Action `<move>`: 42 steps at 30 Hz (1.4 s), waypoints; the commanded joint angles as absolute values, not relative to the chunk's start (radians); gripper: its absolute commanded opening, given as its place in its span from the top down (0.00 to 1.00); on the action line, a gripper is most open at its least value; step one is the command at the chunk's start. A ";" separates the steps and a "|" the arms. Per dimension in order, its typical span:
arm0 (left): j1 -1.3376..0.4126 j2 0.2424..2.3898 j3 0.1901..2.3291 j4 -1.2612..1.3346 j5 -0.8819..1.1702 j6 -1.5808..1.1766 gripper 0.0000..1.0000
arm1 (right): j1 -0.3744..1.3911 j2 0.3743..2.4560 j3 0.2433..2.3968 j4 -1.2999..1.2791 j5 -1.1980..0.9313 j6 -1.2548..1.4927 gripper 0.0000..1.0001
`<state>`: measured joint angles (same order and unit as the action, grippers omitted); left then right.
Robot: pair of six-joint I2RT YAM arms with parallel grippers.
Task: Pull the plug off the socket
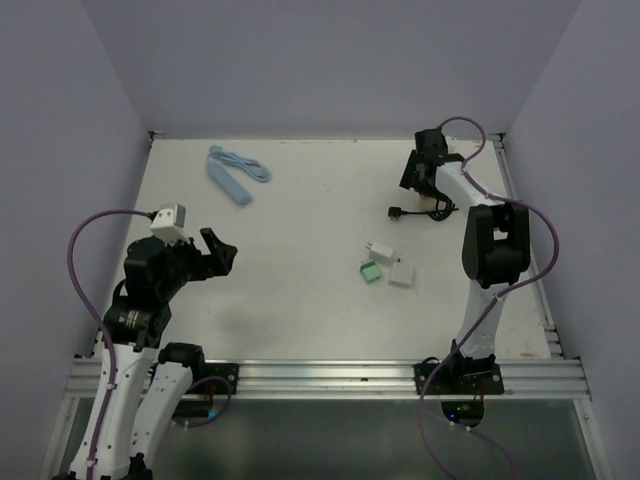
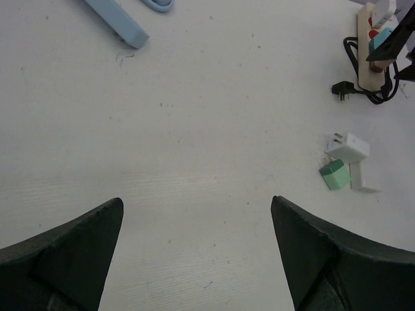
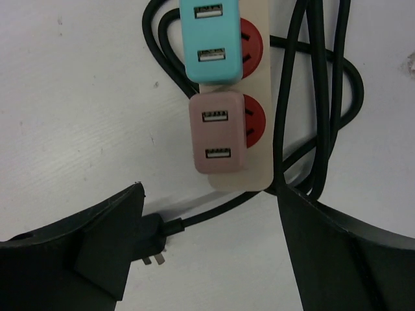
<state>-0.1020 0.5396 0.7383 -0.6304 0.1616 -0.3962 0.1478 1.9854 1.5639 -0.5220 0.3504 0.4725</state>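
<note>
White flat table [image 1: 300,310] sits inside pale purple walls [image 1: 320,60].

The right gripper [image 3: 209,188] hangs over the far right part of the table and points down. Its two black fingers [image 3: 97,246] stand wide apart and hold nothing. Just past the fingertips lies the end of a long cream power strip [image 3: 256,159].

The strip holds three plugs. A pink square plug with two small slots [image 3: 217,133] sits in the hole nearest the gripper, beside a round red socket face [image 3: 255,123]. A turquoise square plug with two small slots [image 3: 209,39] sits in the next hole along. Both sit flat on the strip.

A black cord [image 3: 318,97] loops around the strip. Its black plug end [image 3: 152,243] lies loose on the table, peeking out beside one finger. The right arm [image 1: 495,245] reaches far forward from its base, bent at the elbow.

The left gripper [image 2: 198,207] floats above bare table on the near left side. Its fingers are spread wide and grip nothing. The left arm [image 1: 150,290] is folded up close to its base.

Near the middle of the table lie three small loose blocks, close together: a white plug block [image 2: 350,146], a green block [image 2: 334,175] and another white block [image 2: 363,176]. A light blue long strip [image 1: 228,180] lies at the far left.

Any writing on the plugs is too small to read.
</note>
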 commanded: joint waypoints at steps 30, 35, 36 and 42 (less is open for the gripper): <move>-0.118 0.531 0.638 -0.571 0.213 -0.387 0.00 | 0.092 2.149 1.648 -0.557 0.336 0.428 0.37; -0.118 0.528 0.635 -0.565 0.216 -0.390 0.00 | 0.092 2.129 1.618 -0.548 0.339 0.408 0.23; -0.118 0.529 0.634 -0.565 0.216 -0.390 0.00 | 0.092 2.129 1.618 -0.549 0.336 0.402 0.23; -0.118 0.528 0.632 -0.563 0.218 -0.390 0.00 | 0.092 2.148 1.612 -0.552 0.310 0.393 0.22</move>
<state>-0.1127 0.5362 0.6411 -0.6147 0.2028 -0.3996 0.0967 2.1410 1.6161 -0.5285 0.3408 0.4095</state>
